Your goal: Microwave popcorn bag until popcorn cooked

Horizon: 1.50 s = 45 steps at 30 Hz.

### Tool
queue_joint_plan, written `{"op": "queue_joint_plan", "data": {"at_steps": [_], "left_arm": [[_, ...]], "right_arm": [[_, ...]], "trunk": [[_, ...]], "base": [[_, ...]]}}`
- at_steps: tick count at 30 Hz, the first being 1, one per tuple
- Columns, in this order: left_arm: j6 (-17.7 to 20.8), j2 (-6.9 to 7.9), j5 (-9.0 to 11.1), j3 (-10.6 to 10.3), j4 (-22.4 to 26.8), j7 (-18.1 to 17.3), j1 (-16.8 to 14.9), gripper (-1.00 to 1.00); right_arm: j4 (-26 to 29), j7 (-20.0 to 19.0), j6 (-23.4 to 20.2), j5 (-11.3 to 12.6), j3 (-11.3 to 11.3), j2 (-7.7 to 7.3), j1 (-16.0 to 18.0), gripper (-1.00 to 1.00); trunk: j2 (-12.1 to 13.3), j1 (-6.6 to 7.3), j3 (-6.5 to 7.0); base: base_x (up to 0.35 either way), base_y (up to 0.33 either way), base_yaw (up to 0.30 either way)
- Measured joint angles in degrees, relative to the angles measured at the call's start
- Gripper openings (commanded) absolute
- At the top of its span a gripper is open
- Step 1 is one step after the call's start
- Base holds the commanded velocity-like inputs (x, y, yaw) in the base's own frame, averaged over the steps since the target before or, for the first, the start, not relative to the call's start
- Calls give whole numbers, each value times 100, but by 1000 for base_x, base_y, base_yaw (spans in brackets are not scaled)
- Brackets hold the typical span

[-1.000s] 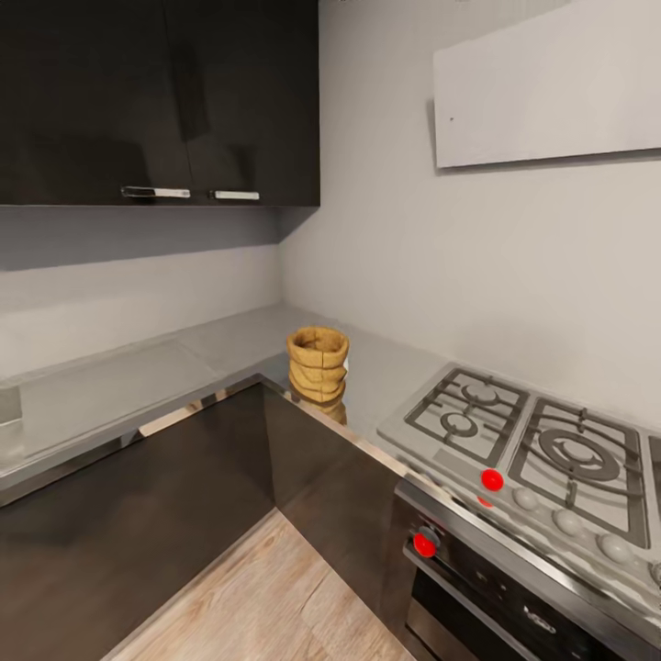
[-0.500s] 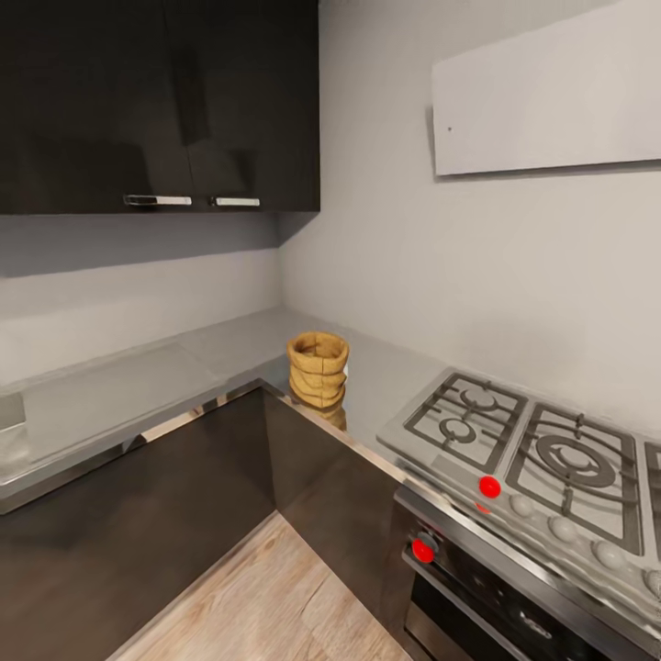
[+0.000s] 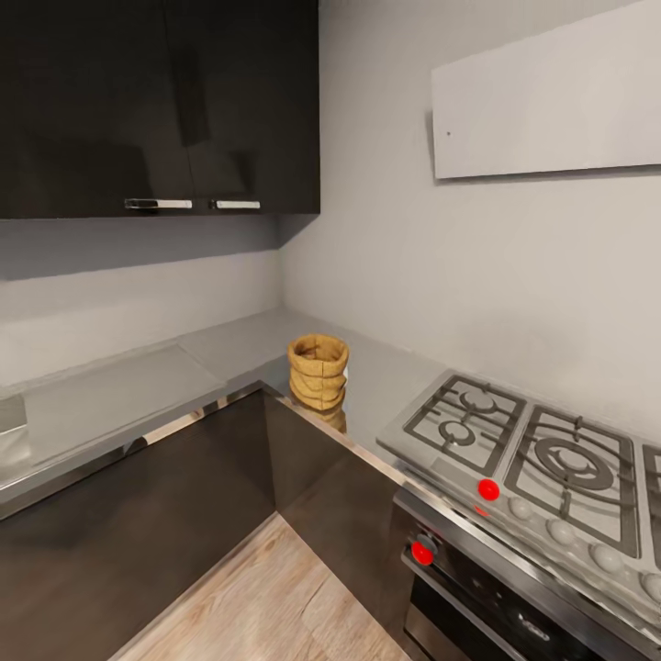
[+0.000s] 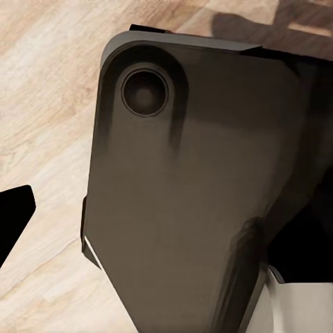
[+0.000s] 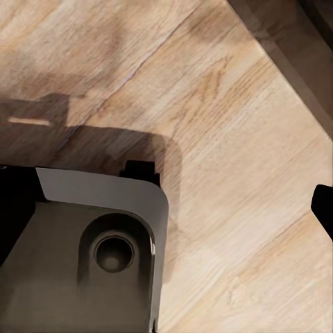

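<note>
Popcorn bag [image 3: 319,370] sits upright on the countertop [image 3: 119,395] near the inside corner, about 11 o'clock from the gas hob [image 3: 523,459]. Over the last second the whole view slid slightly, so that's your camera moving, not the bag. You're probably still lining up your approach. Wrist cams just show robot base and wood floor [image 5: 229,139], so I can't tell how open either gripper's fingers are.

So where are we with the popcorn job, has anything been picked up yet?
Nothing is done yet. The popcorn bag stands upright on the countertop at the inner corner, left of the gas hob, untouched. In hand: nothing; both wrist views look down at the wooden floor. Left: reach and grasp the bag, find the microwave, load it and heat.
</note>
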<state>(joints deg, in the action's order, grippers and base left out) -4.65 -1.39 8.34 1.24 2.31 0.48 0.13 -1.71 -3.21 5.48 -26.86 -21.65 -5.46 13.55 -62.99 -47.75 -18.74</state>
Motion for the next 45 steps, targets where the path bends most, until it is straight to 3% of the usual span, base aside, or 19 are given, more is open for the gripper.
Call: {"op": "queue_joint_plan", "data": {"at_steps": [8, 23, 38, 44, 45], "left_arm": [[0, 0, -1, 0, 0, 0, 2, 100], [-8, 0, 0, 0, 0, 0, 1, 100], [-9, 0, 0, 0, -1, 0, 2, 100], [-10, -1, 0, 0, -1, 0, 1, 100], [-10, -3, 0, -1, -2, 0, 1, 100]], "right_arm": [[-4, -2, -163, 3, 4, 129, 0, 100], [-4, -2, -200, 12, -2, 126, 0, 100], [6, 88, -186, -21, 1, 122, 0, 100], [262, -6, -263, -401, 275, 176, 17, 100], [661, -80, -533, -469, 315, 387, 17, 100]], "trunk": [[0, 0, 0], [0, 0, 0], [0, 0, 0], [0, 0, 0], [0, 0, 1]], "base": [[0, 0, 84], [0, 0, 263], [0, 0, 13], [0, 0, 0], [0, 0, 0]]}}
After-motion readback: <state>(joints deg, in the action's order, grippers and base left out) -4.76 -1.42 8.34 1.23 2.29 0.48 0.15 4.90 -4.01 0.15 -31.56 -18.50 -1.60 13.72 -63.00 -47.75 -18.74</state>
